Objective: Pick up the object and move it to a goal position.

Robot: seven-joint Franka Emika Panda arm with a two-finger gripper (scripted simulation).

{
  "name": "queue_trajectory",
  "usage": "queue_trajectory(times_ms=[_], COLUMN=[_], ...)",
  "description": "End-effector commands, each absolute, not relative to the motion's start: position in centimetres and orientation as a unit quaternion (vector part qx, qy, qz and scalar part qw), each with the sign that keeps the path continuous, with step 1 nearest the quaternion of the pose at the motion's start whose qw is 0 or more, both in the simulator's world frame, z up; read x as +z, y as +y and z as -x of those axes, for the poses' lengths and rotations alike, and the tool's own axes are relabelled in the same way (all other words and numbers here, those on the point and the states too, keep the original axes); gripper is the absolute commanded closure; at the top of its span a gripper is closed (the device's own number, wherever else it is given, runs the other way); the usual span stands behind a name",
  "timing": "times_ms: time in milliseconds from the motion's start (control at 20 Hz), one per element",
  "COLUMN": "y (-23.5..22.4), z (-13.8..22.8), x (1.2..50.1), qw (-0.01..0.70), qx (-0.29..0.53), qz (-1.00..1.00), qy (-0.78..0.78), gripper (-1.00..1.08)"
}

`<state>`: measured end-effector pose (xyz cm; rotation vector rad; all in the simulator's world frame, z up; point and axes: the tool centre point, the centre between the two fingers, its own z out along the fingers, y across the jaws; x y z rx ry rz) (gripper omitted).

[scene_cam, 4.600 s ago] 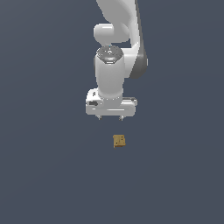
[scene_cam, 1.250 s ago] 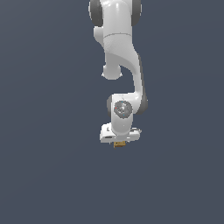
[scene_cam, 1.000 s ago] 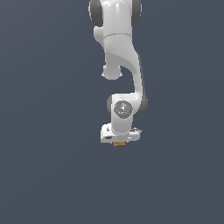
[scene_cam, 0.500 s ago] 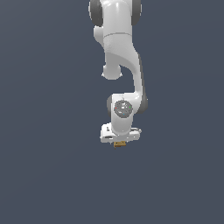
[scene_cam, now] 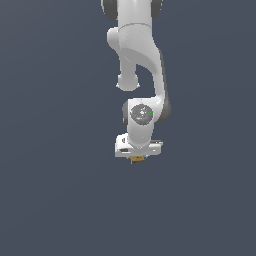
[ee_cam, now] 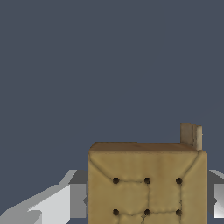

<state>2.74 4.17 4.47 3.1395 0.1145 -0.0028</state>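
Closest to the wrist camera, the block (ee_cam: 147, 183) fills the lower part of the wrist view: a tan box with stitched-looking seams, dark dots on its face and a small tab sticking up at one corner. Grey and white finger parts (ee_cam: 57, 204) show on either side of it, so the jaws appear closed in against its sides and holding it, though the contact itself is not sharply visible. Beyond it lies only plain dark grey ground, with no marker of a goal in either view. Farther off, the exterior view shows the white arm (scene_cam: 137, 60) reaching straight down, the gripper (scene_cam: 137, 159) at its end, and just a sliver of the block (scene_cam: 137, 159) peeking out beneath. Judging from this, the grasp is probably made, the lift has begun, and the carry to the goal remains. The wrist view gives the block's surface detail; the exterior view gives the arm's posture instead.
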Motion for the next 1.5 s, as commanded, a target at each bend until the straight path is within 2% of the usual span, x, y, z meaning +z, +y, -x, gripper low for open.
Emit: queue_trajectory(times_ms=[0,900,1450], y=[4.3,5.3,5.7], z=[-2.3,3.1,4.5], x=[6.0,21.8,26.8], qw=[0.0,0.0,0.0], qx=[0.0,0.0,0.0], qz=[-0.999,-0.999,-0.999], qy=[0.037,0.036,0.037], gripper=[1.08,1.08,1.08])
